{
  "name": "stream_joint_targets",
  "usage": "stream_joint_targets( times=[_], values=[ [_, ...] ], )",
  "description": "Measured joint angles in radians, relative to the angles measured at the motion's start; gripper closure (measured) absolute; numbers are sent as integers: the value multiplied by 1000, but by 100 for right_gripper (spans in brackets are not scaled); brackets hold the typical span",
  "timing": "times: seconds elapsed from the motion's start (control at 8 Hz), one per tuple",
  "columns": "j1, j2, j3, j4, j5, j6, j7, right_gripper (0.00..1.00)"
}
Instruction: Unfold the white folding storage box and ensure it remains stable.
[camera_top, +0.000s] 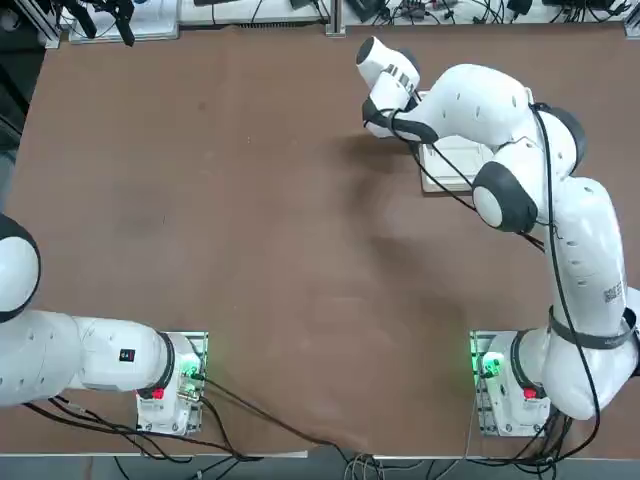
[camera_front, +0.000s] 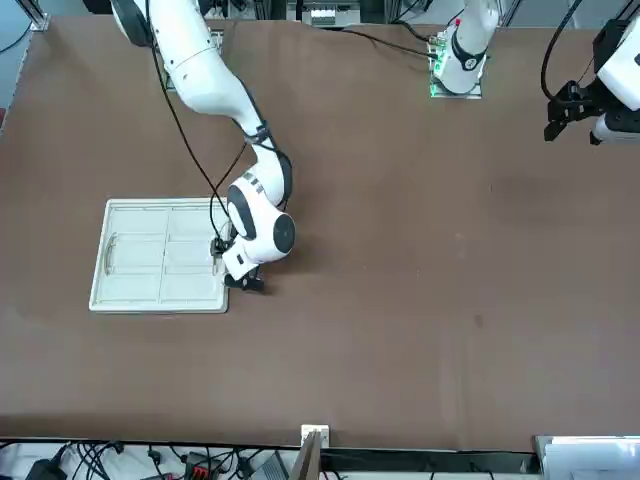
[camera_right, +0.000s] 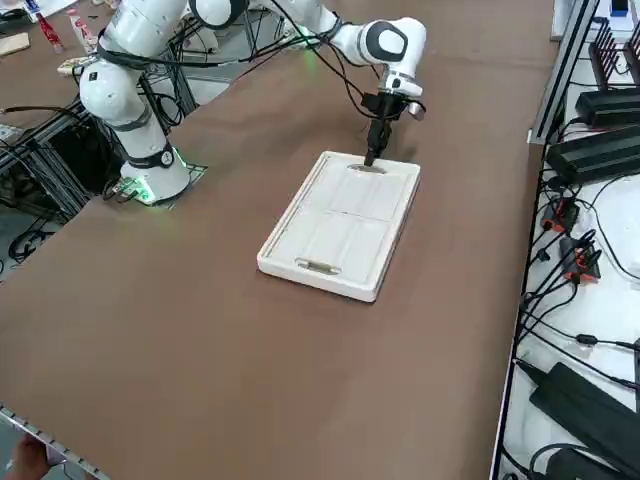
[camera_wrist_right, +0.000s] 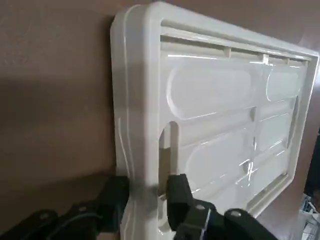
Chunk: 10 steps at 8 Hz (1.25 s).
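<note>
Folded box (camera_right: 340, 225) flat on table (camera_right: 200, 300)

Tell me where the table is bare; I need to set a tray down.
Bare: the wide brown table between the storage box and the parked arm's side. Crowded: the box's short rim, straddled by the right claw.
</note>
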Motion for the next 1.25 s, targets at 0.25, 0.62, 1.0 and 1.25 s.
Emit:
stream_joint_targets(
  times=[0.25,0.62,1.0,1.25],
  values=[
    [4,1,1,1,0,3,4,73],
    [12,2,-3,1,-10,0,13,74],
    [63,7,-23,16,-83,-52,25,74],
    [84,6,-27,54,-124,-117,26,74]
  ],
)
